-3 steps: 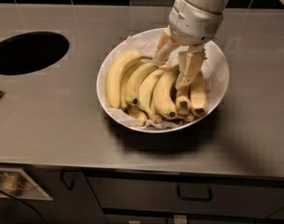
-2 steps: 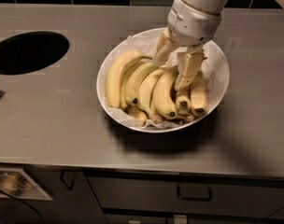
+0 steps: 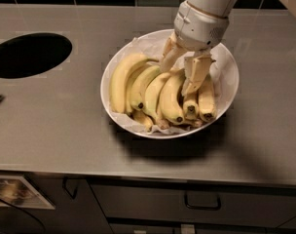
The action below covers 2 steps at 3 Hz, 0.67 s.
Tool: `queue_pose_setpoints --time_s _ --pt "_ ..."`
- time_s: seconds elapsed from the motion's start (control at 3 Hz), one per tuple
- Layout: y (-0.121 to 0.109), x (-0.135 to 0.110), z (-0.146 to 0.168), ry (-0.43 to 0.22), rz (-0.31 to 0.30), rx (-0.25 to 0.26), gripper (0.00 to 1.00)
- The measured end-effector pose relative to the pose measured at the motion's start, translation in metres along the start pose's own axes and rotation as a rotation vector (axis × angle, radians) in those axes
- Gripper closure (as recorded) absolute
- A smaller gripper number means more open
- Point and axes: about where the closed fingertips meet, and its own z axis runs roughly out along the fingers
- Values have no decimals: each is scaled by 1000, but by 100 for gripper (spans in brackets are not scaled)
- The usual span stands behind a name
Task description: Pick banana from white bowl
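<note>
Bowl (image 3: 226,99): mid-worktop, right of centre.
Banana (image 3: 171,101): in the bowl, packed against its neighbours, with the dark tip toward the front edge and the stem toward the back.
Handling: expect it light, firm, smooth-skinned and easily bruised.
Hold: take it across the upper body, not by the stem.
Gripper (image 3: 177,78): over the bowl's back half, fingers spread astride the banana's stem end, apparently gripping nothing.

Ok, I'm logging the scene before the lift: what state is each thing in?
banana: lying in the bowl among the other bananas, not lifted.
white bowl: upright on the counter, paper-lined, holding bananas.
tool: open, low in the bowl, fingers on either side of the banana's stem end.
drawer: shut.
</note>
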Motion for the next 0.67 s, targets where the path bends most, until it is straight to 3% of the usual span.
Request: queue_pose_setpoints --time_s 0.33,0.67 --pt "0 3 5 -8 5 -19 53" --pt "0 3 5 -8 5 -19 75"
